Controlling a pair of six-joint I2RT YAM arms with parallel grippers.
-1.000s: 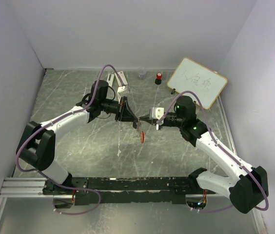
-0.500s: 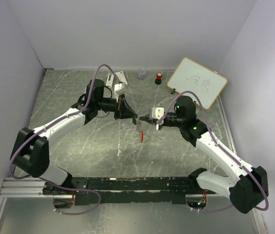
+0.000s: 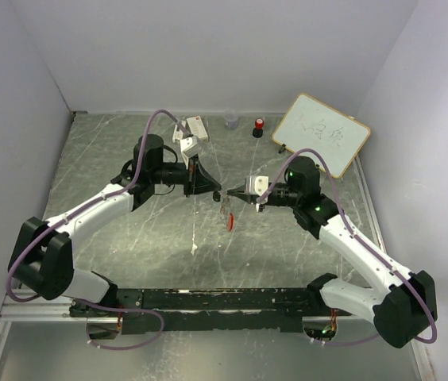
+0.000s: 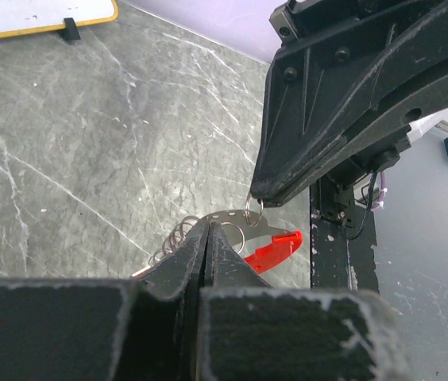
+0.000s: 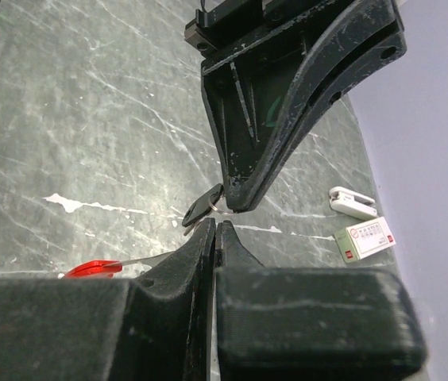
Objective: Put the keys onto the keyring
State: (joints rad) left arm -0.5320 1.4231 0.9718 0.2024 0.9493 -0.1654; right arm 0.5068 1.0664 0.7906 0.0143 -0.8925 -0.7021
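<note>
While the keyring (image 3: 229, 217) dangles, whiteboard (image 3: 322, 133) and red-capped cylinder (image 3: 259, 127) stand behind — side by side.

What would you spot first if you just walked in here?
Two robot arms meet tip to tip over the middle of the table. The left gripper pinches the black key, the right gripper the keyring, its red piece dangling below. A whiteboard stands far right.
</note>
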